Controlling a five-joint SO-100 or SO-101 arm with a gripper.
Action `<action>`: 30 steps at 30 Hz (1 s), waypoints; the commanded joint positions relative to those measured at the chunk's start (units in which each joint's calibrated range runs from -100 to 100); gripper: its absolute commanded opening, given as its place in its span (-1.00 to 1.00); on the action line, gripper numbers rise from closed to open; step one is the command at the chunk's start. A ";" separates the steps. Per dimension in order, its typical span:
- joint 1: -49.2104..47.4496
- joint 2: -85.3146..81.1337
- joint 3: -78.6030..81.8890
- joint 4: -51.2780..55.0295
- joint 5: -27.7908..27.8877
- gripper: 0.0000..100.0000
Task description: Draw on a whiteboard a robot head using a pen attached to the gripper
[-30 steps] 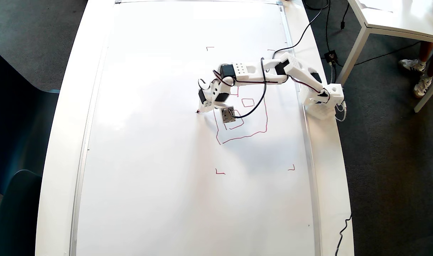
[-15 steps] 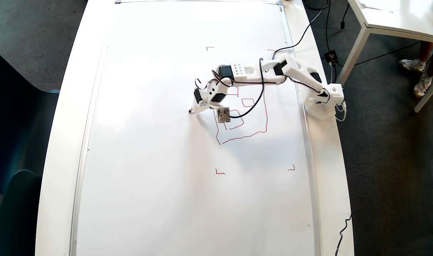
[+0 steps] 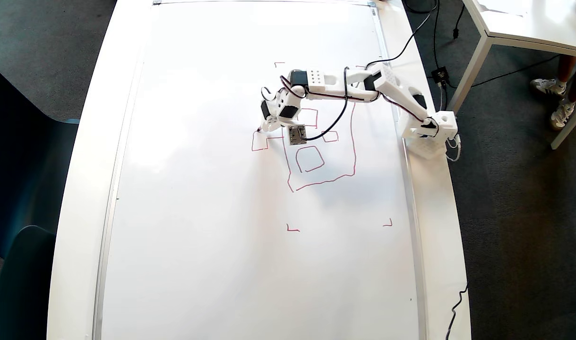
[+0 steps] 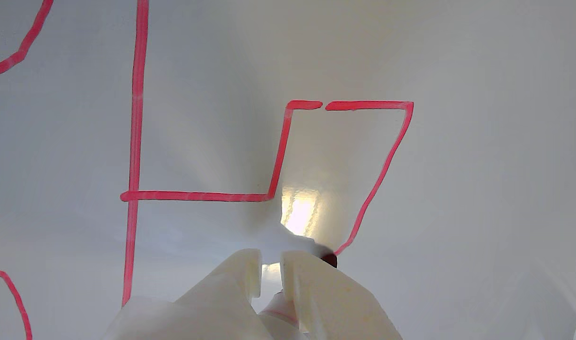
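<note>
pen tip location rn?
Overhead view: the pen tip touches the whiteboard at the small square's upper left corner, left of the robot head outline.

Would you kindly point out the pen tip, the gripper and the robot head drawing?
pen tip (image 4: 330, 259), wrist view, dark nib touching the board
gripper (image 4: 270, 259), wrist view, gap between fingertips
robot head (image 3: 354, 141), overhead view, right side of red outline
</note>
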 commanded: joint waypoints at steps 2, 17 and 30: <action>0.43 -4.86 3.32 4.45 0.16 -0.99; -2.96 -7.63 8.49 3.93 -0.27 -0.99; -3.55 -8.72 0.87 4.63 -0.37 -0.99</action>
